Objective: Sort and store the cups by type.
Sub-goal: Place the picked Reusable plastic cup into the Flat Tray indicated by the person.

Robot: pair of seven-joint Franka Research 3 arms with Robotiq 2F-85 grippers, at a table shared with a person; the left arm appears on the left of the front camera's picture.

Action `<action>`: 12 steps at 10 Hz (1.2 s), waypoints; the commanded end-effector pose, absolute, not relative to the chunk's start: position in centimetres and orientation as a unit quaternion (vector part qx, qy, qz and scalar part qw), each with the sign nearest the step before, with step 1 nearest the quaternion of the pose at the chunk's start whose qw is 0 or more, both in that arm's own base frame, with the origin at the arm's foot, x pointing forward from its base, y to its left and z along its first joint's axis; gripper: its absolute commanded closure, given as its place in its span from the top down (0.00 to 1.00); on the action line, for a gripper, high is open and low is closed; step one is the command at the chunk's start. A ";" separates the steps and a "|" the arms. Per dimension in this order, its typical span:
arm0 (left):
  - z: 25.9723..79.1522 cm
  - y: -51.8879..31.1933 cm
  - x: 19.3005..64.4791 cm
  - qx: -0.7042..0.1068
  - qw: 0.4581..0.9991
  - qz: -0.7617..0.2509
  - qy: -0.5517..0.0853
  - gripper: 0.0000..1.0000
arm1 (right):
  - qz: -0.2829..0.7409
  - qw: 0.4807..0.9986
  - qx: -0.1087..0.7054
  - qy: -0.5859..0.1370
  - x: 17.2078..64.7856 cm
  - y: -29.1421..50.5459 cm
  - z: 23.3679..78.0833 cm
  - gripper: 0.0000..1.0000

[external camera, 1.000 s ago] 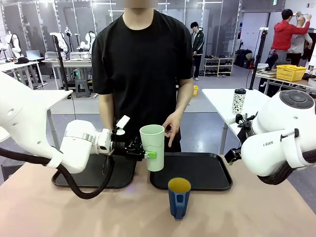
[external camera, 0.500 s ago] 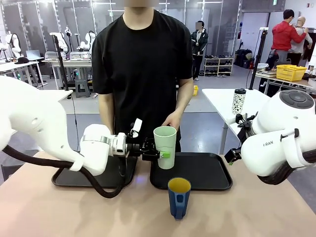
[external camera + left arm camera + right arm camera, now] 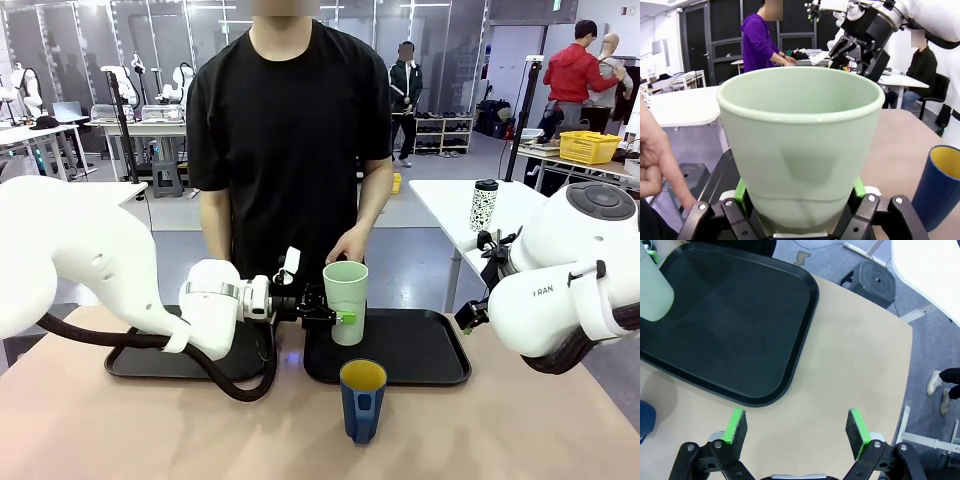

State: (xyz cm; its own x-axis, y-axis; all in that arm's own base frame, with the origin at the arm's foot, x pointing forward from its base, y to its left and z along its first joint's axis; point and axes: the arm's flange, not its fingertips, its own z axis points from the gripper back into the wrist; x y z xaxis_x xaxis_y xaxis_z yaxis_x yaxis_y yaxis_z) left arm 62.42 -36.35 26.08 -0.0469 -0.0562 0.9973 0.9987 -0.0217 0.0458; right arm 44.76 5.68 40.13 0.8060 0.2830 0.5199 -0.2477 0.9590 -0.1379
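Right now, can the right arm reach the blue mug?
Probably yes. The right gripper is open over bare table beside the tray, and the mug stands alone with nothing between them.

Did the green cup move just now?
Yes. The green cup went right: it was left of the blue mug, now almost lined up behind it.

The left arm (image 3: 100, 270) comes in from 9 o'clock and reaches level toward 3 o'clock, its wrist (image 3: 230, 297) horizontal. The left gripper (image 3: 338, 317) is clamped low on the cup (image 3: 345, 295), green pads (image 3: 858, 188) on either side. The right arm (image 3: 570, 280) sits folded at 3 o'clock. The right gripper (image 3: 796, 432) points downward, fingers (image 3: 737, 426) spread wide, holding nothing.
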 end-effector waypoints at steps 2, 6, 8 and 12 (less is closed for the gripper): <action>24.9 -38.2 63.4 -0.478 0.509 -0.531 -0.481 0.85 | 0.143 0.949 -0.034 -0.278 44.6 5.7 40.0 1.00; 23.5 -38.3 63.7 -0.477 0.520 -0.541 -0.458 0.85 | 0.143 0.949 -0.034 -0.278 44.6 5.7 40.0 1.00; 23.0 -38.4 64.1 -0.482 0.518 -0.547 -0.448 0.85 | 0.143 0.949 -0.034 -0.278 44.6 5.7 40.0 1.00; 22.3 -39.0 64.6 -0.485 0.515 -0.550 -0.443 0.85 | 0.143 0.949 -0.034 -0.278 44.6 5.7 40.0 1.00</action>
State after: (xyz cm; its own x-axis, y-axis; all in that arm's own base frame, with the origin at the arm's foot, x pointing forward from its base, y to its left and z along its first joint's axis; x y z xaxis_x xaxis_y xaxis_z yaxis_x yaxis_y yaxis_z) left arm 63.88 -38.46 22.51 -0.0086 -0.1272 0.9918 0.9977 -0.0673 0.0000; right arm 44.75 5.68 40.13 0.8060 0.2830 0.5198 -0.2478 0.9590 -0.1378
